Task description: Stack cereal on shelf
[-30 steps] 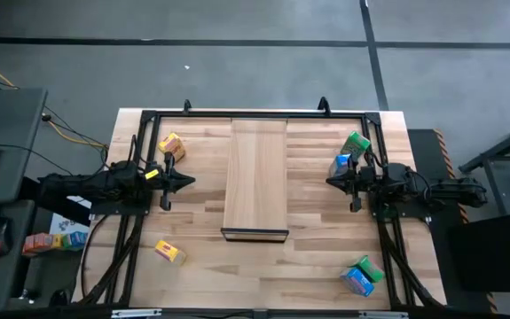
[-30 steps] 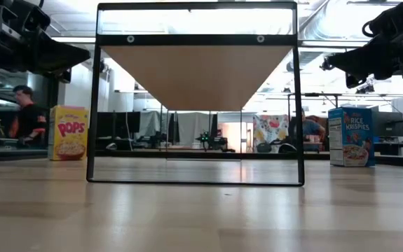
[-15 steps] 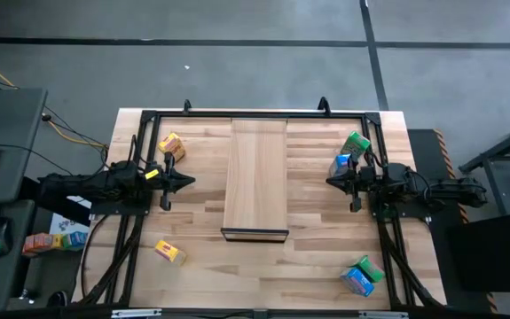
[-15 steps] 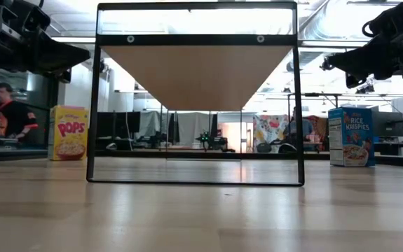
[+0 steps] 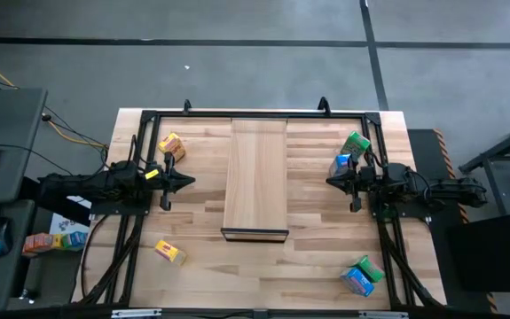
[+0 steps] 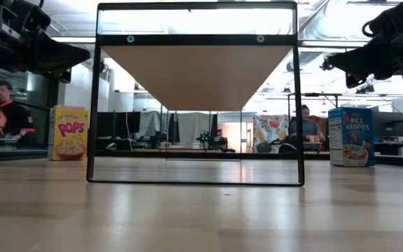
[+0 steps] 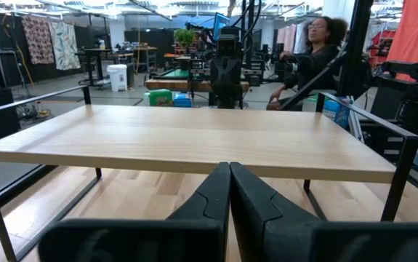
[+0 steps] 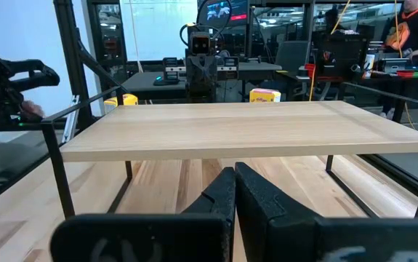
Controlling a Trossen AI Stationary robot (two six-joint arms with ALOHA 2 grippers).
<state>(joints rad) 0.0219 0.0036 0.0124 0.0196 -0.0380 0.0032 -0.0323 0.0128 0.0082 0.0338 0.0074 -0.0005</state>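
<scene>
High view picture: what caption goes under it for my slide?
Two arms wait beside the bare shelf, left tool and right tool shut, cereal boxes scattered on the table.

You can read two names in the low view. At the left, the yellow box (image 6: pixel 69 132) says "POPS". At the right, the blue box (image 6: pixel 352 136) says "RICE KRISPIES". No other words are clear enough to read.

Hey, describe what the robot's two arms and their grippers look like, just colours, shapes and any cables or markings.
Both arms are dark, nearly black, built of chunky jointed segments. The left gripper and right gripper each end in two black, wedge-shaped fingers that taper to a point. The left arm carries a small yellow mark near its wrist, seen from above. Dark cables trail from the right arm's base end; black frame rails run beneath both arms.
</scene>
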